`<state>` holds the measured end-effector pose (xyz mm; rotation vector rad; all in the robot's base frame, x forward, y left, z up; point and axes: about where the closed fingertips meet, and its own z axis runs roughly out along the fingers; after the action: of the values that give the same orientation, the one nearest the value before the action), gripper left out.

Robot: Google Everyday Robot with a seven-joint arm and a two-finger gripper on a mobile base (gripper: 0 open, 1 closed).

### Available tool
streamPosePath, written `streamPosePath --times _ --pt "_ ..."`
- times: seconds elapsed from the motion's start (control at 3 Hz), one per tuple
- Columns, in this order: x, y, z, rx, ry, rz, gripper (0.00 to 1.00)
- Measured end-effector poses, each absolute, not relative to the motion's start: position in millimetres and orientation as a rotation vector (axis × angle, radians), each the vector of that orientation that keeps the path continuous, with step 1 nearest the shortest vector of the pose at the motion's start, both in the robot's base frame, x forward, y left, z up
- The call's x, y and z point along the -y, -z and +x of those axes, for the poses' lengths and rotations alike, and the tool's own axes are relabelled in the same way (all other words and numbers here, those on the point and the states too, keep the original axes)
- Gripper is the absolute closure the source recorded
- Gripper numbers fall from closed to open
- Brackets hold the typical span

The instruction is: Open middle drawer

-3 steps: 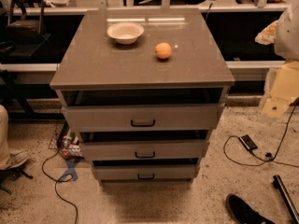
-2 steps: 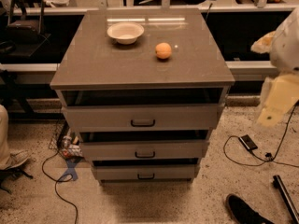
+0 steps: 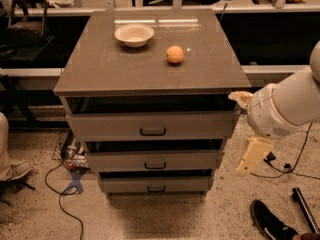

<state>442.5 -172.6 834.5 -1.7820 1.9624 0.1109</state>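
The grey cabinet (image 3: pixel 150 69) has three stacked drawers. The middle drawer (image 3: pixel 115 161) has a plain flat grey front with a small dark bar handle (image 3: pixel 155 165) at its centre, and a dark gap shows above it. The taller top drawer (image 3: pixel 100 126) sits above it and the shallow bottom drawer (image 3: pixel 125 185) below. My white arm (image 3: pixel 285 106) reaches in from the right. My cream gripper (image 3: pixel 252 156) hangs below it, just off the cabinet's right side at about the middle drawer's height. It touches nothing.
A white bowl (image 3: pixel 134 34) and an orange (image 3: pixel 174 54) sit on the cabinet top. Cables (image 3: pixel 62 194) lie on the floor at left, near a person's foot (image 3: pixel 12 171). A black shoe (image 3: pixel 270 223) and a dark bar (image 3: pixel 305 209) lie at lower right.
My arm has swung left and down, from the right edge of the view towards the cabinet's right side. The drawers, the bowl and the orange have not moved.
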Motion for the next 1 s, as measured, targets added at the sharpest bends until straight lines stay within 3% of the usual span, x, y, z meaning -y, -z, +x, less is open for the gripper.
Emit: streamPosePath --times 0.67,1.0 --pt "172.3 -816.1 442.5 -1.954 -0.065 -1.822 0.0" --pt "170.5 -764.2 449.8 -1.9 -0.106 -1.885 0.0"
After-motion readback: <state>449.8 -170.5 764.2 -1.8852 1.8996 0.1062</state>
